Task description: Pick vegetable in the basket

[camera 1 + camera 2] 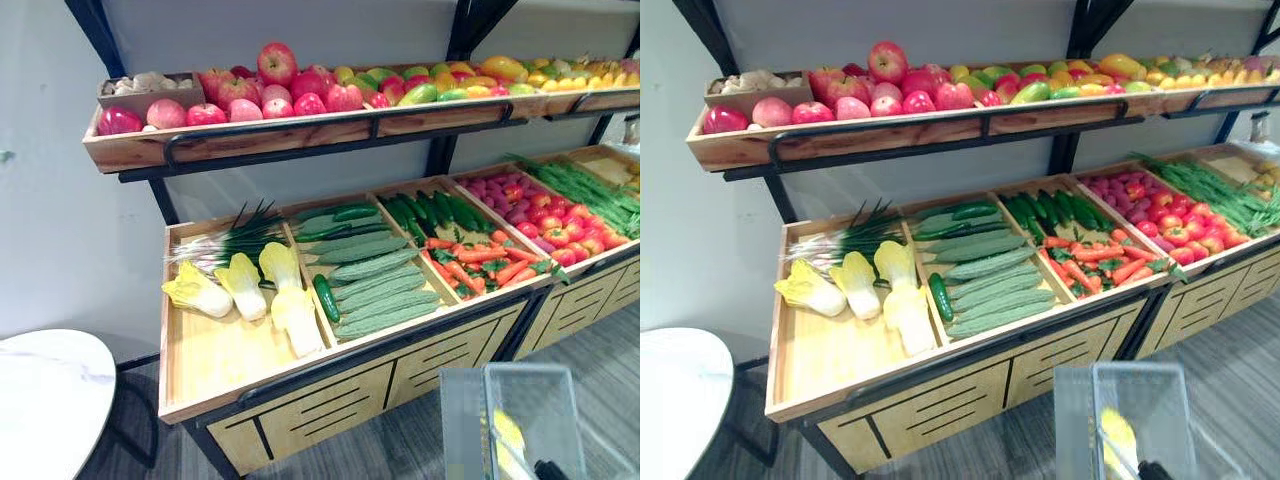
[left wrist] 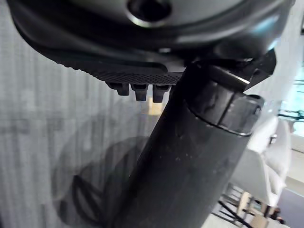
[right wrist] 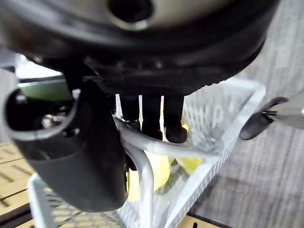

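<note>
My right hand point(image 3: 151, 116) is shut on the white handle point(image 3: 156, 146) of a white mesh basket point(image 3: 223, 114). The basket point(image 1: 530, 395) hangs low at the right, in front of the stand. Something yellow point(image 1: 508, 435) lies inside it, also seen past my fingers point(image 3: 159, 173). The lower shelf holds napa cabbages point(image 1: 240, 285), green onions point(image 1: 225, 240), cucumbers point(image 1: 375, 290) and carrots point(image 1: 475, 262). My left hand point(image 2: 142, 71) hangs away from the stand above the floor, fingers relaxed and holding nothing.
The upper shelf point(image 1: 300, 135) carries apples point(image 1: 270, 85) and mixed fruit. Further right on the lower shelf lie red fruits point(image 1: 540, 215) and long green stalks point(image 1: 590, 190). A white round table point(image 1: 45, 400) stands at the lower left, close to the stand's corner.
</note>
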You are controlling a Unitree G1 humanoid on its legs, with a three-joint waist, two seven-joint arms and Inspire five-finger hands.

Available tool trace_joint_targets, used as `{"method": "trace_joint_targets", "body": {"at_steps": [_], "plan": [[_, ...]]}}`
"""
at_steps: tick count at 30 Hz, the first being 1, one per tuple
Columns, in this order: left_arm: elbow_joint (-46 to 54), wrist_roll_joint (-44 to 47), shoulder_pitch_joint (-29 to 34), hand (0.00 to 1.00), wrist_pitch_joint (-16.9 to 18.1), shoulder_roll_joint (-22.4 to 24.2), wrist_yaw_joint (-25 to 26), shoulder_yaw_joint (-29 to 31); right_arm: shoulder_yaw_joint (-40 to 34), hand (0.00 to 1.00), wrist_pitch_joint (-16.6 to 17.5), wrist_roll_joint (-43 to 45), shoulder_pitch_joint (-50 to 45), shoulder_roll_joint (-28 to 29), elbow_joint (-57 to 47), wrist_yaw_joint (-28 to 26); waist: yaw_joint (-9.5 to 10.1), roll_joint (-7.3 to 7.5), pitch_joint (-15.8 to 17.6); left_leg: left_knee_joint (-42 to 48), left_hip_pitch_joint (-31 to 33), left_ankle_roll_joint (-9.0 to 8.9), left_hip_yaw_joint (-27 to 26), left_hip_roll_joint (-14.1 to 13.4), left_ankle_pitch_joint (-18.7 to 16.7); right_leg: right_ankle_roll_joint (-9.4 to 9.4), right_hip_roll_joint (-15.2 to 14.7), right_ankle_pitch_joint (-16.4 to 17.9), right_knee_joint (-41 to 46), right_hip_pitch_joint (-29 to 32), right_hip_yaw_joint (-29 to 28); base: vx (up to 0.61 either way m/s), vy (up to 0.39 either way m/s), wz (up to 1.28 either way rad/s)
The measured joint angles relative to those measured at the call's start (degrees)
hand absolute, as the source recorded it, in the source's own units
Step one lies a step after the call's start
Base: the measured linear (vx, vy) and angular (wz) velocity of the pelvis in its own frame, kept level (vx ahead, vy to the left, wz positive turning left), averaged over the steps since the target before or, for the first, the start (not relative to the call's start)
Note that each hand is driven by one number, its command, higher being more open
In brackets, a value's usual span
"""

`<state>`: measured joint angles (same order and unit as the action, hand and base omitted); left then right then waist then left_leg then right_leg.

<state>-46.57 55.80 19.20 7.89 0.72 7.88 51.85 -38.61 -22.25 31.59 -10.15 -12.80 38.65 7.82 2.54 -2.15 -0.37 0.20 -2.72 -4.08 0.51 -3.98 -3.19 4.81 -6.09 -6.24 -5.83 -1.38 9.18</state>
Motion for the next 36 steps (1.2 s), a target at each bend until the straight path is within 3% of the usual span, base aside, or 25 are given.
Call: {"method": "trace_joint_targets", "body": {"at_steps": [4, 8, 12, 18, 23, 31, 36], "plan": [[-6.9, -1.6, -0.7, 1.00, -4.2, 0.4, -2.3, -7.5, 1.8, 0.00, 0.0, 0.0, 0.1, 0.5, 7.3, -0.1, -0.61, -0.62, 0.5, 0.1, -0.9, -0.36, -0.4, -0.4, -0.7, 0.12, 0.4, 0.3, 0.2, -0.8, -0.5, 0.09, 0.004, -0.06], [-11.4, -7.0, -2.5, 1.00, -8.5, 1.0, -6.1, -16.6, 1.8, 0.00, 1.7, -0.1, -0.4, 2.4, 12.1, -1.7, -1.39, 0.26, 2.6, 0.2, -3.2, -0.03, -3.3, -0.7, -1.8, 0.14, 0.9, 0.6, 0.2, -1.6, -3.2, 0.10, 0.035, -0.35], [-11.6, -10.6, -5.3, 1.00, -9.4, 0.6, -8.6, -23.6, 2.9, 0.00, 5.3, -0.2, -0.9, 3.2, 16.0, -3.6, -2.89, 1.24, 4.2, 0.8, -4.1, 0.09, -5.5, -0.7, -2.8, 0.24, 0.9, 0.5, 0.2, -1.7, -5.2, 0.02, 0.043, -0.28], [-13.4, -14.9, -7.4, 1.00, -9.5, -2.0, -10.8, -32.8, 10.3, 0.00, 7.7, -2.9, -2.0, 6.4, 20.1, -4.7, -3.02, 0.65, 4.9, 1.2, -4.7, 0.12, -7.0, -0.8, -3.4, 0.32, 1.1, 0.4, 0.3, -1.6, -6.8, 0.00, 0.013, -0.13], [-14.0, -15.1, -7.3, 1.00, -9.2, -3.6, -13.4, -37.4, 14.4, 0.00, 9.9, -7.3, -1.8, 7.8, 21.3, -6.1, -2.90, 1.04, 5.0, 2.1, -5.2, -0.07, -9.0, -1.3, -4.4, 0.32, 1.7, 0.4, 0.7, -1.5, -8.7, -0.02, 0.004, -0.20], [-15.7, -15.9, -7.9, 1.00, -9.3, -5.6, -15.8, -40.7, 17.4, 0.00, 9.5, -8.9, 0.7, 7.3, 23.0, -6.8, -2.66, 2.13, 5.1, 2.1, -6.3, -0.34, -12.0, -1.8, -5.2, 0.32, 2.6, 0.3, 0.8, -0.7, -11.6, 0.01, -0.002, -0.20], [-15.7, -18.0, -8.4, 1.00, -9.7, -7.1, -16.0, -41.9, 17.4, 0.00, 9.7, -8.6, 1.9, 7.9, 23.2, -7.4, -2.68, 2.74, 5.6, 4.0, -7.3, -0.23, -17.2, -2.3, -7.3, 0.44, 3.7, 0.1, 2.1, 0.9, -16.6, 0.02, 0.024, -0.51]]}}
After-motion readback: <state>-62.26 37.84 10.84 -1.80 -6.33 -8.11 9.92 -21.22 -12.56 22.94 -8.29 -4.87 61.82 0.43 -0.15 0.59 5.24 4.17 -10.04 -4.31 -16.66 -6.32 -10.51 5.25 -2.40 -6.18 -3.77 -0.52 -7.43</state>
